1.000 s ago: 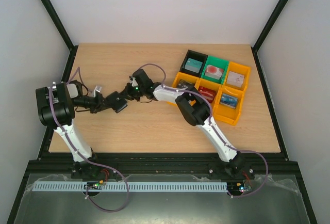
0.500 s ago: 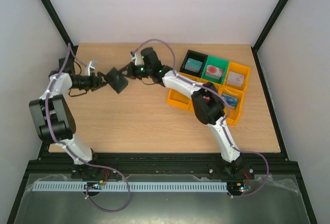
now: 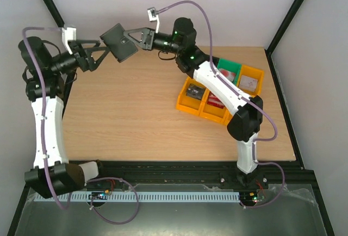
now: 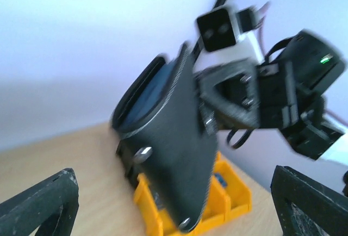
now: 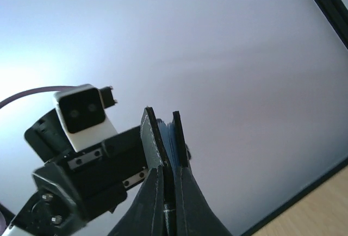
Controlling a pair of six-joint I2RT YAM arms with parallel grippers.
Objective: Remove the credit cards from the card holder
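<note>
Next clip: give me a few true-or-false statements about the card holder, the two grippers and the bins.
1. The right gripper is shut on the card holder. True.
2. The left gripper is clamped on the card holder too. False: its jaws stand wide open.
3. The card holder lies flat on the table. False: it is held up in the air.
4. Yellow bins stand on the table's right side. True.

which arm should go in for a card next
Left. The left gripper is open and faces the card holder. The right gripper is busy, clamped on the holder's edge in mid-air.
</note>
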